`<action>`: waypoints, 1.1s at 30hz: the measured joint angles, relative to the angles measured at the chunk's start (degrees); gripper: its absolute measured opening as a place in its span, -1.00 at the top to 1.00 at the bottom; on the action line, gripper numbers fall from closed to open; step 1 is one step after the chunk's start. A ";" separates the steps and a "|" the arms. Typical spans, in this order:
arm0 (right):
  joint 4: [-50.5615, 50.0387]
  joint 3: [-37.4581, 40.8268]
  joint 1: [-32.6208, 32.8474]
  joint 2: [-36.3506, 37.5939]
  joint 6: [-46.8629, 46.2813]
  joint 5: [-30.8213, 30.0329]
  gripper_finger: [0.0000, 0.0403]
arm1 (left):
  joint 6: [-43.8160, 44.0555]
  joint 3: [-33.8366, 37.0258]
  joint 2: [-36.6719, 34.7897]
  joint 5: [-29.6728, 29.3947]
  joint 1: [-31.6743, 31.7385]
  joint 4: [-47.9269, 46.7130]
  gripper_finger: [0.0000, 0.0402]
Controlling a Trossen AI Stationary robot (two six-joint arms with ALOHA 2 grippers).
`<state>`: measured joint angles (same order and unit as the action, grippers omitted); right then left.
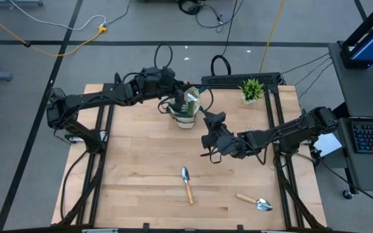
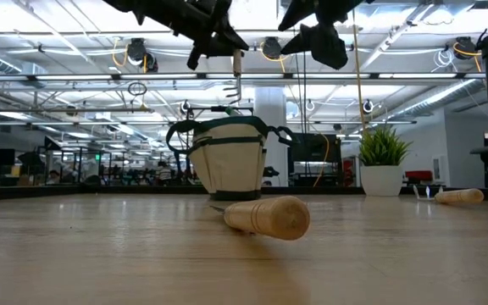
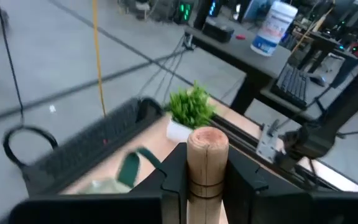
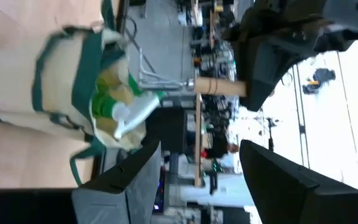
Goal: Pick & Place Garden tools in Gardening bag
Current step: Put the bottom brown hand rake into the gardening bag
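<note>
High view, going left to right: my left gripper (image 1: pixel 173 87) is over the gardening bag (image 1: pixel 185 111) at the back of the table, fingers clamped on a wooden-handled fork rake (image 4: pixel 185 85) hanging tines-down above the opening. A green spray bottle (image 4: pixel 126 111) is already inside the bag. My right gripper (image 1: pixel 211 133) hangs just beside the bag, fingers spread, holding nothing. Two trowels (image 1: pixel 187 182) (image 1: pixel 255 202) lie near the front edge. Can't read any writing or labels.
</note>
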<state>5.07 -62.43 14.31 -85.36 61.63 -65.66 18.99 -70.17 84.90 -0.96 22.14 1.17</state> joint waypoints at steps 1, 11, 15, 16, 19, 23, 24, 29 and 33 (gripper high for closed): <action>-0.57 0.00 0.00 0.00 -0.26 -0.64 -0.05 | -0.85 0.00 -0.02 -0.35 0.24 0.46 0.69; -7.11 1.86 -0.07 0.00 -3.27 -5.08 -0.04 | -6.98 0.01 4.68 -0.63 0.20 4.63 0.69; -7.21 4.23 0.04 1.44 -9.18 -7.61 -0.04 | -8.77 0.04 6.53 -0.66 0.23 7.40 0.69; -7.07 4.65 0.04 2.20 -11.15 -7.85 -0.04 | -8.93 0.04 6.95 -0.67 0.23 8.19 0.69; -6.93 6.04 0.17 5.51 -15.05 -8.02 -0.04 | -9.73 0.07 7.72 -0.65 0.23 7.91 0.69; -6.82 7.23 0.17 10.39 -19.23 -7.91 -0.04 | -10.47 0.07 7.78 -0.64 0.23 8.08 0.69; -6.78 7.44 0.17 11.60 -20.38 -7.88 -0.04 | -10.71 0.07 7.78 -0.64 0.23 8.06 0.69; -7.55 8.17 0.17 16.34 -26.92 -7.72 -0.04 | -11.03 0.07 7.78 -0.68 0.01 8.00 0.69; -10.83 8.19 0.17 18.78 -32.49 -5.72 -0.04 | -11.95 0.88 7.78 -3.23 -1.20 8.15 0.69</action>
<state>-5.77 -54.24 14.48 -66.59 29.14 -71.39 7.04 -69.29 92.68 -4.19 20.94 9.32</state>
